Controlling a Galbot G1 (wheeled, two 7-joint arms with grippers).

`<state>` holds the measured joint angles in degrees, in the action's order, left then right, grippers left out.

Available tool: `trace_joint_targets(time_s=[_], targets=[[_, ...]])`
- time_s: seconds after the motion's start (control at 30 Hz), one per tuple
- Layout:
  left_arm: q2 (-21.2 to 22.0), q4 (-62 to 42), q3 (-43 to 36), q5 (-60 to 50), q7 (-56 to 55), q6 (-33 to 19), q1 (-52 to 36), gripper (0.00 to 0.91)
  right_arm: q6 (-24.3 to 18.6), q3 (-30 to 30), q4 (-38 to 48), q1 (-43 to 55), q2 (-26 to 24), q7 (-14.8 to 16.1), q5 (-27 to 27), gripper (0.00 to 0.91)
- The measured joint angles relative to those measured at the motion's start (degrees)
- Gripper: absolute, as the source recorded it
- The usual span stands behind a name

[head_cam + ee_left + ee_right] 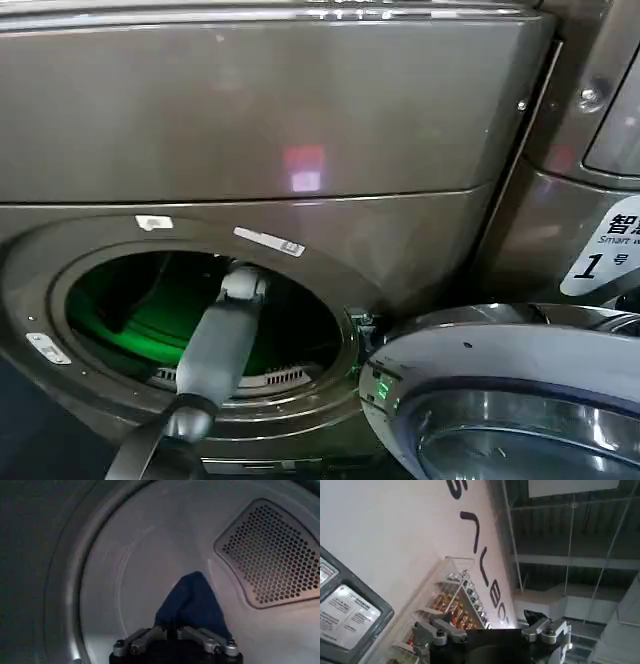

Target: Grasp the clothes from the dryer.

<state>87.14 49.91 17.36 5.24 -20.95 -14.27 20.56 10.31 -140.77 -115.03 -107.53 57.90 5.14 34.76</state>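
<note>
The dryer (250,110) is a big bronze-grey front-loader, and its round porthole (60,300) stands open. My left arm (215,345) reaches through the porthole into the green-lit drum, and its gripper is hidden there in the head view. In the left wrist view my left gripper (172,630) is shut on a dark blue piece of clothes (192,602), which bunches up from between the fingers in front of the drum's back wall (150,545). My right gripper (480,627) is parked away from the machine, open with nothing in it, and points up at a white wall.
The dryer's open door (500,400) hangs at the lower right, its glass facing up. A perforated vent panel (272,555) is set in the drum's back wall. A white sticker with the numeral 1 (605,250) sits on the panel to the right. A shelf of bottles (452,607) hangs on the wall.
</note>
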Motion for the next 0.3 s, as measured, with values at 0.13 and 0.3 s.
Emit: trace_joint_targets(time_s=[0.13, 0.3], targets=[[-0.02, -0.25, 0.05, -0.12, -0.01, -0.02, -0.47, 0.000, 0.23, -0.21, -0.09, -0.06, 0.15, 0.47, 0.00, 0.907], [0.12, -0.33, 0.04, -0.16, 0.03, -0.02, -0.67, 0.000, 0.41, -0.37, -0.13, -0.06, 0.08, 0.62, 0.00, 0.907]])
